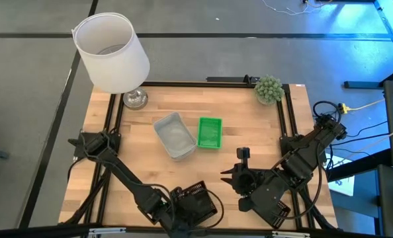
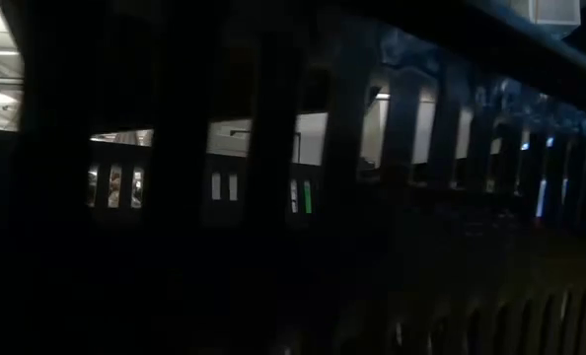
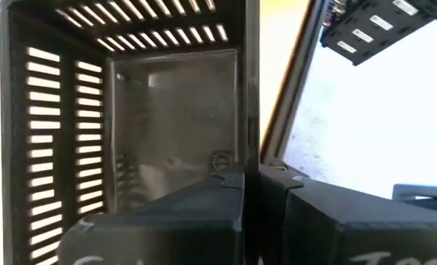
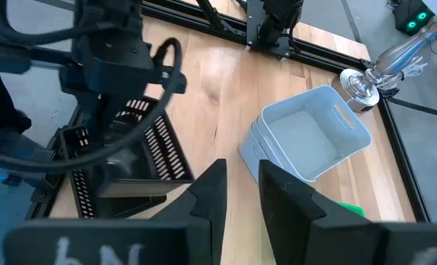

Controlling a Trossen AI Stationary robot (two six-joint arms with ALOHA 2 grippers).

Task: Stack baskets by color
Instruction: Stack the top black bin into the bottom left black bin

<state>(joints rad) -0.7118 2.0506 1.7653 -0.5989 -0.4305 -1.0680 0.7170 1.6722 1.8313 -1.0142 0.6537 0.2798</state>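
Observation:
At the table's near edge my left gripper is shut on a black mesh basket, which fills the left wrist view and blocks the low view with its dark slats. In the right wrist view the black basket is tilted. A nested stack of grey-white baskets rests bottom-down at mid-table, with a green basket just to its right. My right gripper hovers right of the black basket, open with nothing between its fingers. My left gripper pinches one side wall of the black basket at its rim, one finger inside the basket and one outside. The fingers come slanting down from the table's left. The basket is tilted in the hold; I cannot tell whether any part of it touches the table.
A white lampshade on a metal base stands at the far left corner and a small green plant at the far right. A black frame rail edges the wooden table. Bare wood lies between the grey-white stack and the near edge.

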